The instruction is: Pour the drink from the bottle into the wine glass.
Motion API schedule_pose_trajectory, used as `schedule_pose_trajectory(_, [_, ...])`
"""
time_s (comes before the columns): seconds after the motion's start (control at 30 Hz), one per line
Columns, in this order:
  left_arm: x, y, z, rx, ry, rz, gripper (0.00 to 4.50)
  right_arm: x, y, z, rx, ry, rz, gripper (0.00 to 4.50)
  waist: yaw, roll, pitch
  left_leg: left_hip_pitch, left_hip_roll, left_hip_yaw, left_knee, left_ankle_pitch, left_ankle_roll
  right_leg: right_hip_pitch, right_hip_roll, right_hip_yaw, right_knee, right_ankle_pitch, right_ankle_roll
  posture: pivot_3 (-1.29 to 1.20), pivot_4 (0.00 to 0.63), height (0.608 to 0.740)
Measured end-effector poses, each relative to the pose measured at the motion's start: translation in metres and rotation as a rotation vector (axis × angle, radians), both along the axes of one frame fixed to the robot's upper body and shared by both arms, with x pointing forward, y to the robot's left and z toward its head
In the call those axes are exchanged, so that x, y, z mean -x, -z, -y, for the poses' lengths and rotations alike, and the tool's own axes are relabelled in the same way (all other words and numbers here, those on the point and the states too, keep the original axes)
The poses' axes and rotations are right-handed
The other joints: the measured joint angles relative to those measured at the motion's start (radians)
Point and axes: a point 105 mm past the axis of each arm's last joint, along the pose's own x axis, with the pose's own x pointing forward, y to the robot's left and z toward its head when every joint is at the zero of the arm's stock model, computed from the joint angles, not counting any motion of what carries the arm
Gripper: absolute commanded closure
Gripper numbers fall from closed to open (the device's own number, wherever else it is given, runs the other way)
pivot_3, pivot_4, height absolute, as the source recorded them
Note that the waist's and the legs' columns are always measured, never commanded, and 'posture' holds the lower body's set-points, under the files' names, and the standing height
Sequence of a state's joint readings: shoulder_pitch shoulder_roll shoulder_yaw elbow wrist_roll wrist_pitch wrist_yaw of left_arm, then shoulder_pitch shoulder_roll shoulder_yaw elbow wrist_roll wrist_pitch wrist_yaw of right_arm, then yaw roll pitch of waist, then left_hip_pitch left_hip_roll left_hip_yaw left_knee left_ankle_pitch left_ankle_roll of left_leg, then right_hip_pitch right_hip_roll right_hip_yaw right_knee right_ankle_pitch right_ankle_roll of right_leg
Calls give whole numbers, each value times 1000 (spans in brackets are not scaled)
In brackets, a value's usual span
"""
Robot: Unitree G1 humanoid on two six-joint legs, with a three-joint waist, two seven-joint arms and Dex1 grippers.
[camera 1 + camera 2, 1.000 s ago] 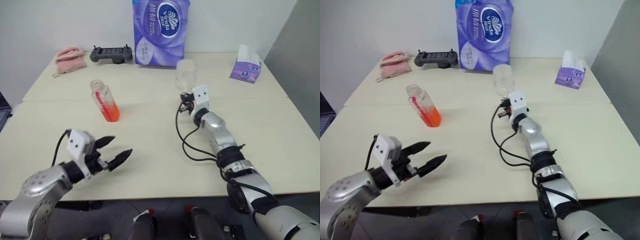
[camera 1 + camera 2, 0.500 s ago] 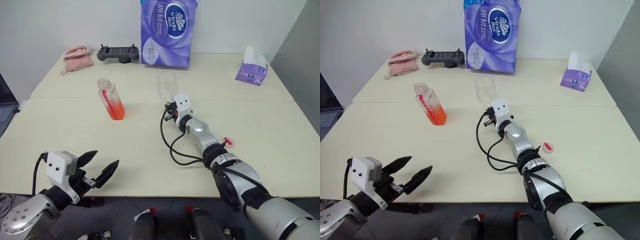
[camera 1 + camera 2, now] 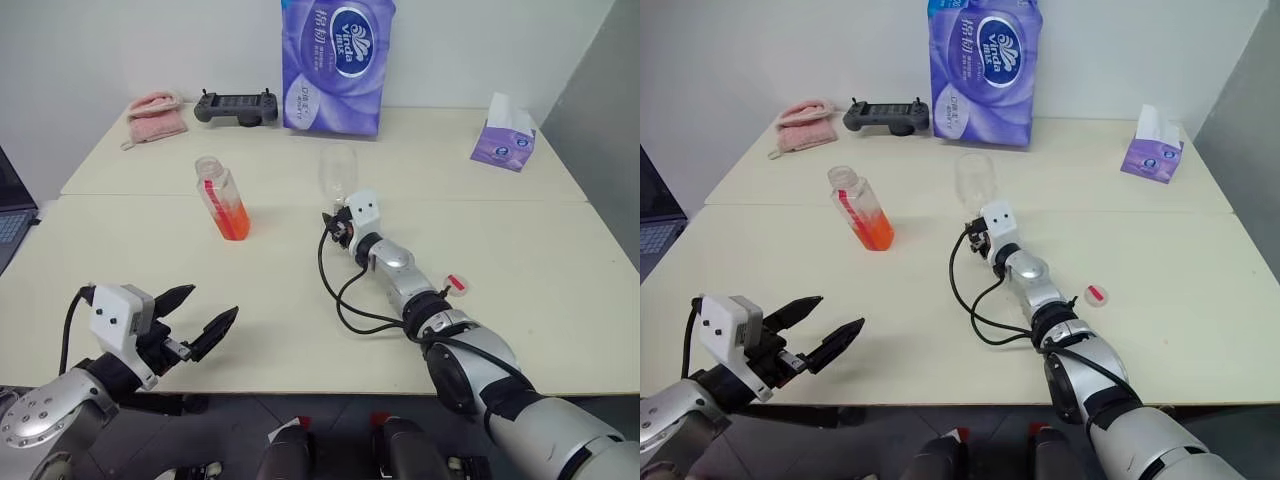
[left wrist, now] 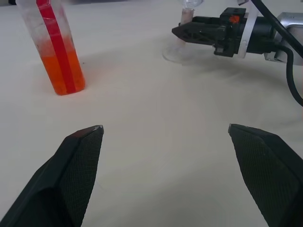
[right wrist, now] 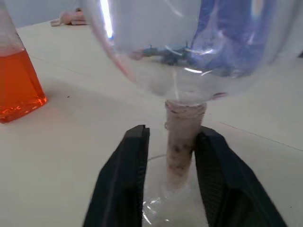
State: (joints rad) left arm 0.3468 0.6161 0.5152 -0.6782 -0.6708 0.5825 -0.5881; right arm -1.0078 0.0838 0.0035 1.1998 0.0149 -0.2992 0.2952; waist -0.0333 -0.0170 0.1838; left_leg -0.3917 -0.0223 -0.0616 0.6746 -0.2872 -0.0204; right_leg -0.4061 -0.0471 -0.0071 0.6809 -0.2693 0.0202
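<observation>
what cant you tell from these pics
- Wine glass: right wrist view cuts off its rim; in the head views the right end effector hides its foot.
- Whether the fingers touch the stem: right wrist view leaves it unclear.
- Bottle: mouth cut off in left wrist view.
- Small red-and-white thing on the table: too small to identify.

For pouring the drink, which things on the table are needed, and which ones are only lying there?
Needed: bottle holding orange drink; wine glass, empty.

Only lying there: purple tissue pack; small tissue box; black controller; pink cloth; small red-and-white thing.
</observation>
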Motion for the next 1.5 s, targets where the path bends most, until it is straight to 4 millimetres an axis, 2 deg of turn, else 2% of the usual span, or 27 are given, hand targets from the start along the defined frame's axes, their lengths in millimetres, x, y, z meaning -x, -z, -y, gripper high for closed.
schedule_pose_trajectory(0.13, [-2, 2, -3, 3, 4, -11, 0, 1, 10, 10, 3, 17, -10, 232, 1, 0, 0, 0, 0, 0, 0, 0, 0, 0, 0, 0, 0, 0, 0, 0, 150, 740])
schedule_pose_trajectory(0.17, [-3, 1, -2, 3, 4, -6, 0, 1, 12, 14, 6, 24, -9, 18, 1, 0, 0, 0, 0, 0, 0, 0, 0, 0, 0, 0, 0, 0, 0, 0, 150, 740])
schedule_pose_trajectory(0.33, [-10, 0, -5, 10, -1, 1, 0, 2, 20, 40, 21, 56, 5, 18, 0, 0, 0, 0, 0, 0, 0, 0, 0, 0, 0, 0, 0, 0, 0, 0, 150, 740])
schedule_pose_trajectory(0.5, [-20, 1, -13, 16, -73, 35, 0, 14, 10, 74, 5, 73, 71, 18, 3, 0, 0, 0, 0, 0, 0, -1, 1, 0, -1, 0, 0, 0, 0, 0, 150, 740])
schedule_pose_trajectory(0.57, [-22, 7, -19, 23, -126, 37, 0, 27, 2, 78, -20, 18, 78, 18, 4, 0, 0, 0, 0, -1, 0, -1, 2, 0, -1, 0, 0, 0, 0, 0, 150, 740])
schedule_pose_trajectory(0.67, [-27, 13, -28, 41, -219, 61, 0, 61, -13, 79, -29, -146, 49, 18, 5, 0, 0, -1, 0, -1, 0, -2, 3, 0, -1, -1, 0, 0, 0, 0, 150, 740])
schedule_pose_trajectory(0.7, [-29, 14, -32, 43, -256, 75, 0, 77, -23, 80, -31, -223, 30, 18, 7, 0, 0, -1, 0, -2, 0, -2, 3, 0, -1, -1, 0, 0, 0, 0, 150, 740])
schedule_pose_trajectory(0.83, [-34, 21, -39, 43, -343, 90, 0, 115, -56, 82, 7, -400, 19, 18, 8, 0, 0, 0, 0, -4, 0, -2, 3, 1, -1, -3, -1, 0, 0, 0, 150, 740])
schedule_pose_trajectory(0.9, [-41, 17, -41, 42, -372, 113, 0, 132, -55, 87, 46, -462, -28, 18, 13, -1, 0, -1, 0, -4, 0, -2, 3, 2, -1, -4, -1, 0, 0, 0, 150, 740])
schedule_pose_trajectory(1.03, [-59, 7, -38, 37, -383, 161, 0, 153, -55, 95, 68, -507, -94, 18, 27, -1, 0, -1, -1, -4, 1, -2, 4, 2, -2, -3, -1, 0, 1, 0, 150, 740])
schedule_pose_trajectory(1.17, [-78, 3, -35, 52, -375, 180, 0, 165, -63, 96, 76, -516, -85, 18, 28, -1, -1, -1, 0, -3, 1, -2, 3, 2, -1, -3, -1, 0, 1, 0, 150, 740])
schedule_pose_trajectory(1.5, [-117, -7, -25, 54, -315, 218, 0, 160, -75, 98, 29, -399, -61, 18, 30, -2, -1, -2, -1, -3, 1, -2, 3, 1, -1, -4, -1, 0, 1, 0, 150, 740])
